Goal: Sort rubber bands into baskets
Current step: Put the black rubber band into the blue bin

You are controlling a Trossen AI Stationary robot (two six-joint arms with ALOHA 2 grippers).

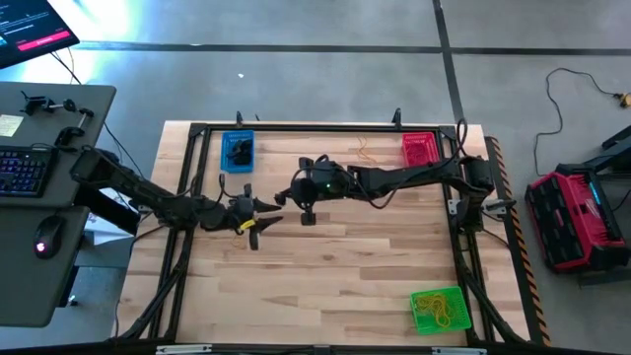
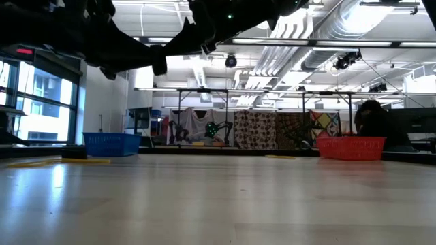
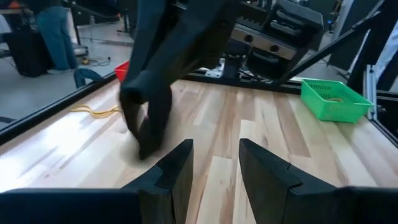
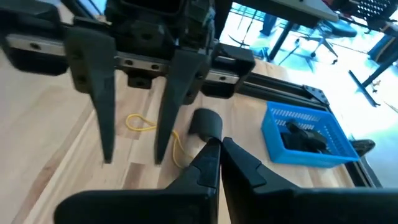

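left tool (image 1: 264, 214) fingers apart, empty; right tool (image 1: 279, 196) closed; tips facing mid-table.

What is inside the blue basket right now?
The blue basket holds a dark clump of black rubber bands on its floor. How many cannot be counted, and anything under the clump is covered.

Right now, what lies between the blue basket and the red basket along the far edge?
In the high view, mostly bare wood; only a thin yellow-orange rubber band lies between the blue basket and red basket, nearer the red one.
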